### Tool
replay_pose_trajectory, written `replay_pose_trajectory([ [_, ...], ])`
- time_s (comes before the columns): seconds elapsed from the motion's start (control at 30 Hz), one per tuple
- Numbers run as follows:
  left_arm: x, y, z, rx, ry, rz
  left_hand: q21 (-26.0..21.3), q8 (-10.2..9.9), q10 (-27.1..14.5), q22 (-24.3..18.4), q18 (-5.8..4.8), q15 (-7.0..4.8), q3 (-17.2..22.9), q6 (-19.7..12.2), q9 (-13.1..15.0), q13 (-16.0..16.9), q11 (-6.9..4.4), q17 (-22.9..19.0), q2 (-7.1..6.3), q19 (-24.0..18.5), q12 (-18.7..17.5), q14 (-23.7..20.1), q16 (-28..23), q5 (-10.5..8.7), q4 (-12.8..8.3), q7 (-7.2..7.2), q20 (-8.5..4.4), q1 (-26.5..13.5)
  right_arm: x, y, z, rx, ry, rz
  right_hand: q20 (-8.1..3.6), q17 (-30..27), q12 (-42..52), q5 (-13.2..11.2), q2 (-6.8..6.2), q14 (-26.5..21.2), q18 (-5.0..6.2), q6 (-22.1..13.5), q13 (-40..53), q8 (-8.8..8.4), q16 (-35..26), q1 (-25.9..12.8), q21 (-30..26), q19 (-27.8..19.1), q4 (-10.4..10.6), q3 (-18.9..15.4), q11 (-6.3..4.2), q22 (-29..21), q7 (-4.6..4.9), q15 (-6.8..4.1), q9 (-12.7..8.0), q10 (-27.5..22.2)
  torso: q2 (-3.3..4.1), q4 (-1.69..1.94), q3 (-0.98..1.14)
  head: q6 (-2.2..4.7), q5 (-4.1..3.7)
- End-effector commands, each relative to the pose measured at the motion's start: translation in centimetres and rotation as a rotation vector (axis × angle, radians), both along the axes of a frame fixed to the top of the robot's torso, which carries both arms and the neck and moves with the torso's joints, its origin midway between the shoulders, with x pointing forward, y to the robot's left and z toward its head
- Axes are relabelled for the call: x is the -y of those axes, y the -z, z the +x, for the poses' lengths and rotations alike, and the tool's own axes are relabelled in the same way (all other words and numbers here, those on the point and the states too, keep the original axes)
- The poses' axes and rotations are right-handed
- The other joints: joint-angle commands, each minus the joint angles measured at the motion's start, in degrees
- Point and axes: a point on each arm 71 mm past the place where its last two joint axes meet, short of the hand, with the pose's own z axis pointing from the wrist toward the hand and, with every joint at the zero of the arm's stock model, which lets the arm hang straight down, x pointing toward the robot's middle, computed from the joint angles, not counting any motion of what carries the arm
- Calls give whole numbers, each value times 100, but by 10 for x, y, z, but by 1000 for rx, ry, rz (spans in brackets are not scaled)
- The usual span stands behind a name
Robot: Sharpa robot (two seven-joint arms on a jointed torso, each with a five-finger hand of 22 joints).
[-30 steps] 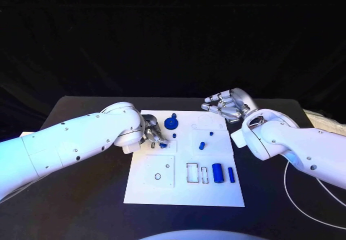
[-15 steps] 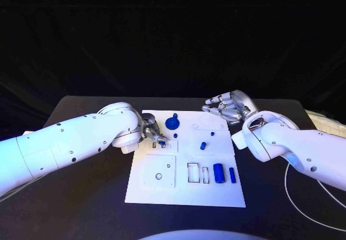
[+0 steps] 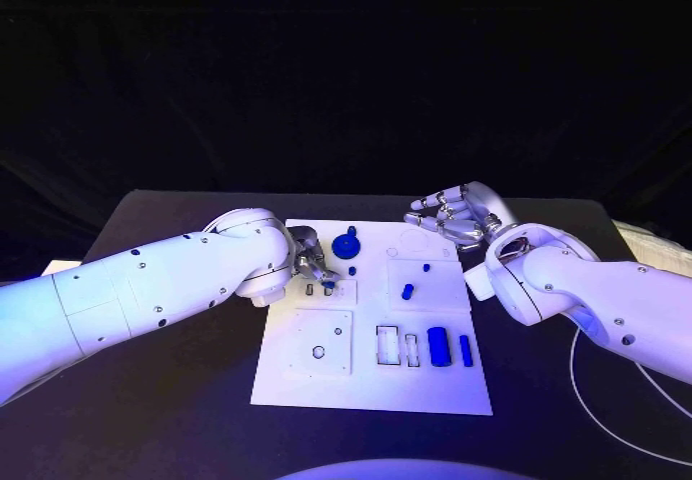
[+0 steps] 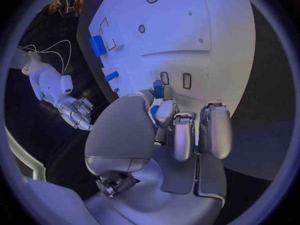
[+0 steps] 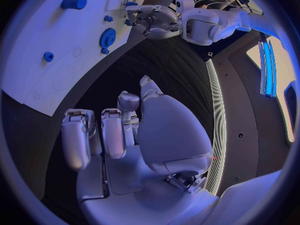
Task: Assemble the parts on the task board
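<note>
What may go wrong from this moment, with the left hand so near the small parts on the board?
1. The left hand works over small blue parts beside two narrow slots; a slip may push a part aside.
2. The blue gear stands close to this hand and might be knocked.
3. The right hand hovers at the far edge of the task board; lowering it may shift the board.

A white cable loops on the black table.
</note>
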Motion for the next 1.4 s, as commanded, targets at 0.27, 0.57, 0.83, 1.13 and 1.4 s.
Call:
replay_pose_trajectory([
  [0.27, 1, 4, 0, -12, 55, 68, 32, 19, 19, 472, -85, 7, 730, 44, 17, -31, -18, 1508, -16, 57, -57, 592, 17, -36, -707, -45, 0, -47, -3, 1, -1, -6, -30, -5, -5, -7, -41, 28, 31, 276, 93, 34, -9, -14, -24, -41, -36, -28, 30, 4, -2, 371, 7, -13, 3, -30, 2, 0, 5, -3, 0],
  [0.57, 0, 7, 0, -39, 67, 89, 32, 20, 20, 474, -85, 7, 742, 44, 21, -31, -18, 1508, -23, 58, -58, 592, 17, -45, -719, -44, -1, -54, -3, 2, -1, -7, -32, -5, -5, -7, -41, 28, 31, 276, 93, 34, -9, -14, -24, -41, -36, -28, 30, 4, -2, 371, 7, -13, 3, -30, -2, 2, 5, -6, 1],
  [0.83, -2, 10, 1, -51, 65, 96, 33, 23, 27, 475, -85, 7, 749, 47, 27, -23, -17, 1508, -30, 58, -50, 592, 17, -58, -724, -44, -1, -72, -3, 1, -1, 3, -30, -1, -5, 5, -12, 16, 41, 278, 90, 32, 10, -16, -19, -44, -31, -20, 35, -3, -1, 384, 8, -13, 3, -22, -2, 2, 10, -21, 14],
  [1.13, -3, 10, 0, -59, 68, 101, 36, 32, 25, 482, -87, 7, 752, 60, 39, -35, -16, 1508, -51, 61, -60, 592, 17, -75, -729, -45, -1, -124, -3, 0, -1, 18, -28, 4, -5, 15, 7, 31, 61, 281, 88, 41, 20, -12, -15, -31, -29, -16, 33, 1, -3, 391, 4, -14, 5, -13, 0, -3, 7, -28, 37],
  [1.4, -3, 11, -2, -65, 76, 104, 35, 46, 47, 486, -87, 5, 735, 83, 55, -11, -20, 1508, -84, 62, -36, 592, 17, -85, -735, -52, -1, -199, -2, 0, -1, 19, -26, 3, -5, 16, 15, 37, 66, 281, 88, 43, 24, -11, -15, -27, -28, -15, 31, 1, -4, 391, 3, -14, 6, -10, 3, -2, 2, -44, 34],
])
